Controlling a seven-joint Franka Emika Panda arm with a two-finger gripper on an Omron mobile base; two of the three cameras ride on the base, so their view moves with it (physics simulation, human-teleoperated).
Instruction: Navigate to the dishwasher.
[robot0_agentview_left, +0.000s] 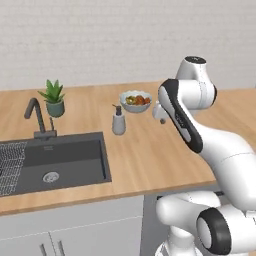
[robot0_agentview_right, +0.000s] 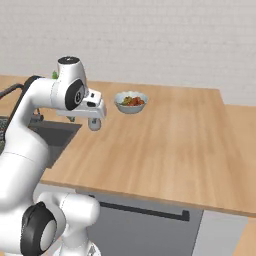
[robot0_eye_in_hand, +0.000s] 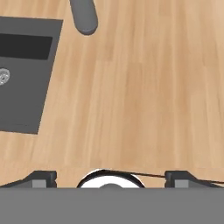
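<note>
The dishwasher (robot0_agentview_right: 150, 230) shows as a flat dark-grey front under the wooden counter, right in front of the base, with a long black bar handle (robot0_agentview_right: 145, 210) near its top. In the left base view a strip of the dishwasher (robot0_agentview_left: 150, 225) appears beside my arm. My gripper (robot0_agentview_right: 94, 125) hangs over the counter, pointing down, apart from everything. In the hand view its fingertips (robot0_eye_in_hand: 43, 178) stand wide apart, open, with a white, black-rimmed round part showing between them.
A dark sink (robot0_agentview_left: 60, 160) with a black faucet (robot0_agentview_left: 35, 117) lies to the left. A potted plant (robot0_agentview_left: 53, 98), a grey soap dispenser (robot0_agentview_left: 118, 121) and a bowl of fruit (robot0_agentview_left: 135, 100) stand on the counter (robot0_agentview_right: 170, 145). Lighter grey cabinet doors (robot0_agentview_left: 75, 235) sit below the sink.
</note>
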